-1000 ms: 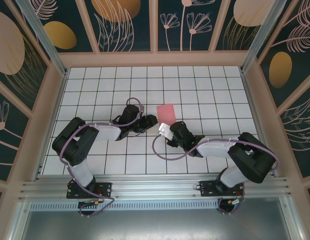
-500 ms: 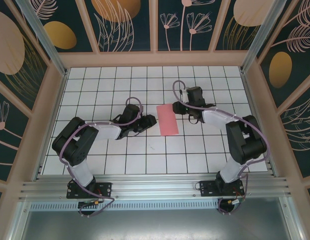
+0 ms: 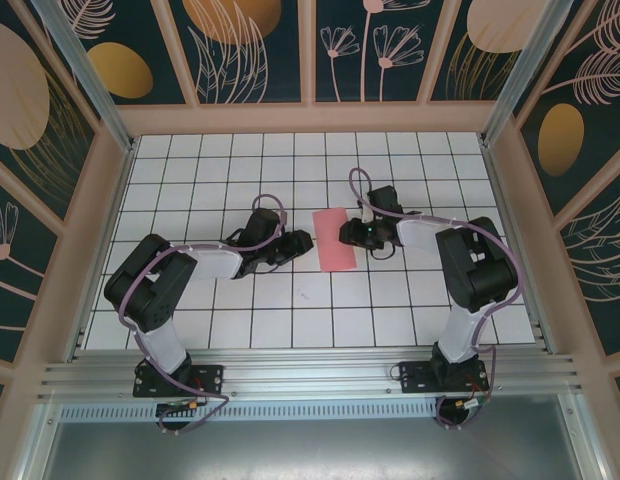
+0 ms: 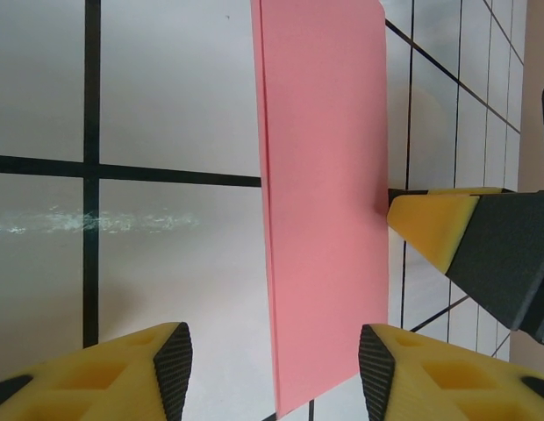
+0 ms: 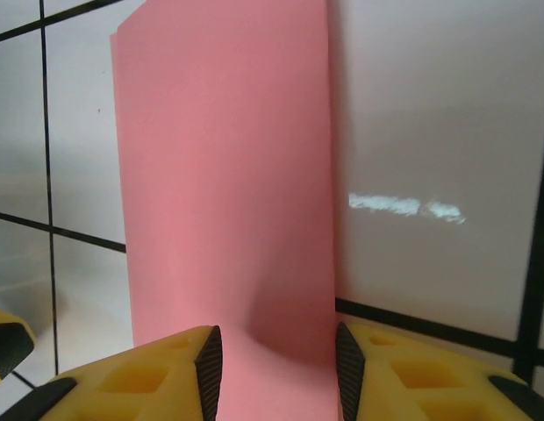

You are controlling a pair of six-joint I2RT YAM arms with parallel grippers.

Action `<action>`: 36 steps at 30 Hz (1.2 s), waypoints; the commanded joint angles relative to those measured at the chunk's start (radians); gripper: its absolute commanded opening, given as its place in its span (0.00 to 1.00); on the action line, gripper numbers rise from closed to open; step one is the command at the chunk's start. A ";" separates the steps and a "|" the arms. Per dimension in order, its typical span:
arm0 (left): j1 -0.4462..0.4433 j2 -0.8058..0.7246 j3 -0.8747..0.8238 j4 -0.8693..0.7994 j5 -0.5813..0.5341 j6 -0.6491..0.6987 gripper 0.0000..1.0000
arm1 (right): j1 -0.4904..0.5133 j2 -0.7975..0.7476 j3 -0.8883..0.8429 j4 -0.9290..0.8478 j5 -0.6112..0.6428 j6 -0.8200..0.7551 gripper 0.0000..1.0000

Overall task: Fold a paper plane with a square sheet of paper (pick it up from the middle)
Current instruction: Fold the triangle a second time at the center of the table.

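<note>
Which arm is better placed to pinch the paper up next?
Right, probably. The right gripper sits at the paper's edge, the sheet bulging between its fingertips. The left gripper is open by the opposite edge, where it lies flat.

No writing, labels, brands, numbers or signs can be read; the pink paper (image 3: 330, 246) and the gridded table (image 3: 190, 180) are unmarked.

Pink sheet (image 3: 334, 240) folded to narrow rect, lying nearly flat.
</note>
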 commanded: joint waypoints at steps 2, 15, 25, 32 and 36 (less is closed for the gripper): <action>-0.003 0.021 0.036 -0.012 0.011 0.026 0.54 | 0.027 -0.019 -0.036 0.010 -0.095 0.020 0.41; -0.004 0.081 0.104 -0.047 0.026 0.054 0.51 | 0.008 -0.108 -0.053 0.063 -0.017 0.097 0.43; -0.003 0.120 0.165 -0.070 0.020 0.061 0.52 | 0.007 -0.021 -0.044 0.084 -0.050 0.101 0.40; -0.003 0.146 0.206 -0.094 0.017 0.070 0.53 | -0.003 -0.008 -0.057 0.097 -0.051 0.107 0.41; -0.003 0.157 0.214 -0.096 0.019 0.067 0.53 | -0.009 -0.012 -0.069 0.113 -0.069 0.112 0.41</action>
